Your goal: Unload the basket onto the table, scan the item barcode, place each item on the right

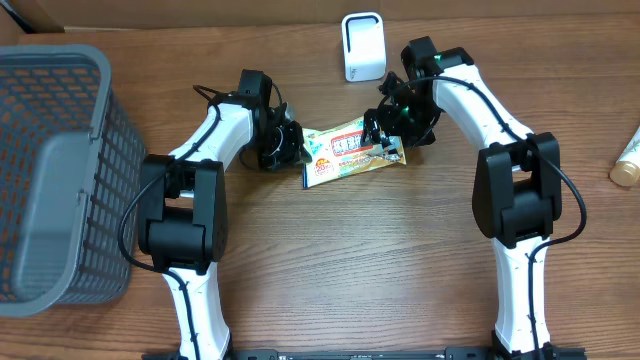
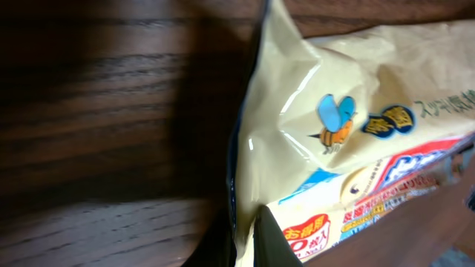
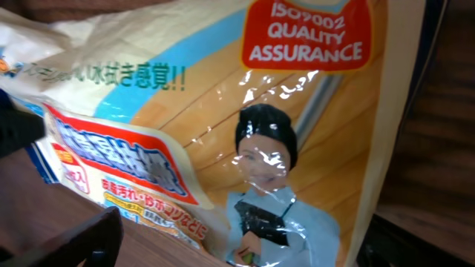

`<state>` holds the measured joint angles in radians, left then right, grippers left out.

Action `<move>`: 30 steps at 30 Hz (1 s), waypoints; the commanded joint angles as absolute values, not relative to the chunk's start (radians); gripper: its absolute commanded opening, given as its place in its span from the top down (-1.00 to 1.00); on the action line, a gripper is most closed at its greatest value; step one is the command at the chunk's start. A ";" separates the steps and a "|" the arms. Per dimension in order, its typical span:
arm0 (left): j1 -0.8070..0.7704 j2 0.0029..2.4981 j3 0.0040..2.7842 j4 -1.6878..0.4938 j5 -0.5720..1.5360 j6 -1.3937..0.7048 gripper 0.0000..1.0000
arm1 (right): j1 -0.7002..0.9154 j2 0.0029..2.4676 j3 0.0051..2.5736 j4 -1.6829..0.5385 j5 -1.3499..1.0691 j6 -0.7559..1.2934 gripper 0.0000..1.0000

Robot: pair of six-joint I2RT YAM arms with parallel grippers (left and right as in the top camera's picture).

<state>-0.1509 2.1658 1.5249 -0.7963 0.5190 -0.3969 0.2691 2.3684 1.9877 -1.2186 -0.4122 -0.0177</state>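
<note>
The item, a cream and orange plastic packet with Japanese print, lies between my two arms at the table's middle. My left gripper is shut on its left edge; in the left wrist view the dark fingers pinch the packet's seam. My right gripper sits over the packet's right end, open. In the right wrist view its fingers stand wide apart on either side of the packet. No barcode shows in any view.
A white upright scanner stands at the back, just behind the packet. A large grey mesh basket fills the left side. A pale bottle lies at the right edge.
</note>
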 commanded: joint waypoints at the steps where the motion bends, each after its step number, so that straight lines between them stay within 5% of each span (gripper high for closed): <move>1: -0.157 2.171 1.514 -0.800 0.443 -0.419 0.92 | 0.294 2.338 1.983 -1.266 -0.356 -0.065 -0.83; 11: -0.110 2.171 1.608 -0.880 0.439 -0.389 0.91 | 0.403 2.332 1.997 -1.566 -0.277 -0.062 -0.94; 16: -0.090 2.171 1.765 -1.039 0.441 -0.297 0.69 | 0.420 2.326 2.113 -1.676 -0.113 -0.049 -1.00; 18: -0.090 2.171 1.822 -1.087 0.439 -0.291 0.51 | 0.416 2.326 2.173 -1.677 -0.065 -0.049 -1.00; 21: -0.092 2.171 1.864 -1.119 0.439 -0.297 -0.49 | 0.397 2.326 2.265 -1.597 -0.035 -0.049 -1.00; 23: -0.092 2.171 1.864 -1.128 0.438 -0.319 -1.00 | 0.380 2.326 2.294 -1.476 -0.035 -0.049 -0.73; 30: -0.092 2.171 1.860 -1.196 0.434 -0.321 -0.99 | 0.334 2.333 2.226 -1.122 -0.113 0.014 0.31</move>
<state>-0.0898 2.1662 1.8507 -1.1790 0.4400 -0.3294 0.3492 2.3608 2.2597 -1.1645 -0.0784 -0.0433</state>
